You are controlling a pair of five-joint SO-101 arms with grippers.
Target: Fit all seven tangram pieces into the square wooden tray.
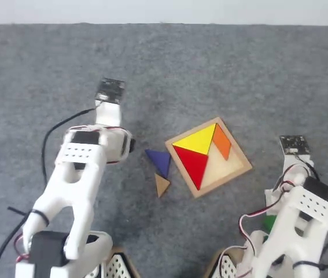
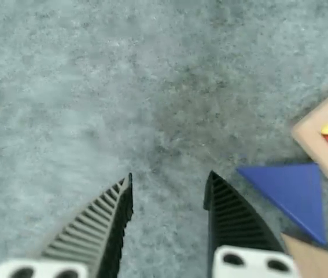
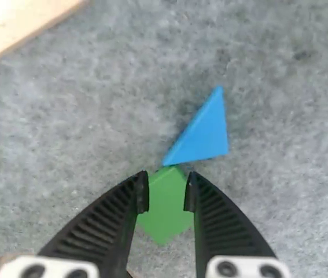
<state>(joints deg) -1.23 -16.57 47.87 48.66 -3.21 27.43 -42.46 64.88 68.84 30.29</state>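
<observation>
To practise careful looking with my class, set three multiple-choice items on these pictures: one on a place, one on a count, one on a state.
1. Where does the dark blue triangle lie relative to the wooden tray? A inside it; B on the carpet beside it; C on its rim.
2. How many pieces lie in the tray? A three; B five; C seven.
3. How is the left claw? A shut on a piece; B open and empty; C shut and empty.
1 B: it rests off the tray. 2 A: yellow piece, red piece, orange piece. 3 B: bare carpet shows in its wide gap.
</observation>
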